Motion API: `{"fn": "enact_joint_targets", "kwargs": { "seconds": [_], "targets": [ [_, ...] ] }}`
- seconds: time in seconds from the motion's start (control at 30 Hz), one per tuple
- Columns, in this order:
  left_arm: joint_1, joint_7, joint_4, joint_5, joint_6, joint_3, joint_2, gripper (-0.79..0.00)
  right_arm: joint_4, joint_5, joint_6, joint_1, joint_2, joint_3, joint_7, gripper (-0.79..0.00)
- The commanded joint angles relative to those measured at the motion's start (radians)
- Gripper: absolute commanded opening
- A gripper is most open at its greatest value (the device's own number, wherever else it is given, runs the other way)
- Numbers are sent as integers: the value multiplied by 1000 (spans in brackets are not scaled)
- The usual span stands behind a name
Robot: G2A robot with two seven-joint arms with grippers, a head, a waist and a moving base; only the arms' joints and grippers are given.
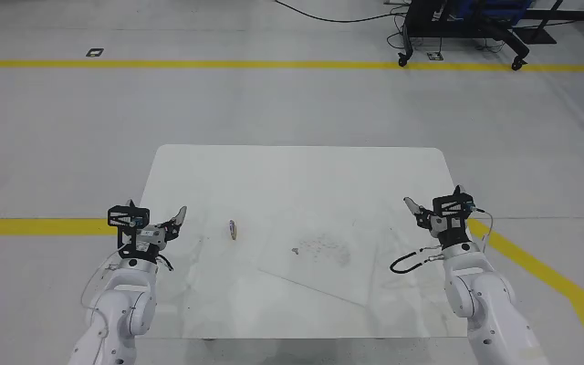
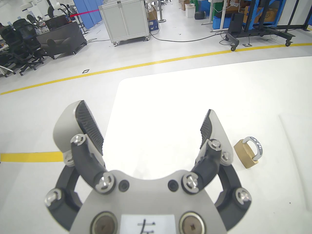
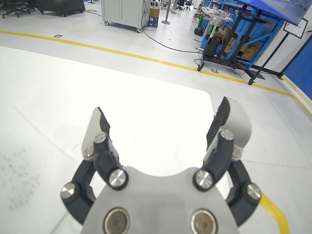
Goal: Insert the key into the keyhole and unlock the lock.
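While both arms sit at the left and right edges of the table [image 1: 301, 173] in the top view, you have the left gripper [image 1: 155, 217] and right gripper [image 1: 436, 203] spread wide, holding nothing. Your lock [image 1: 234, 229] lies left of the table's centre, near the left gripper. Its long axis runs nearly up-down the frame, and its shackle is turned away from that gripper.
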Motion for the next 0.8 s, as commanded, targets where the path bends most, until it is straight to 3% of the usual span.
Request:
{"fn": "enact_joint_targets", "kwargs": {
  "seconds": [0.0, 0.33, 0.63, 0.77],
  "targets": [
    [0, 0, 0, 0, 0, 0, 0, 0, 0, 0, 0, 0, 0, 0, 0, -1],
    [0, 0, 0, 0, 0, 0, 0, 0, -4, -2, -12, 1, 0, -9, 1, 0],
    [0, 0, 0, 0, 0, 0, 0, 0, 58, -55, -247, 158, -16, -260, 88, 0],
    [0, 0, 0, 0, 0, 0, 0, 0, 99, -32, -305, 206, -20, -297, 117, 0]
  ]
}}
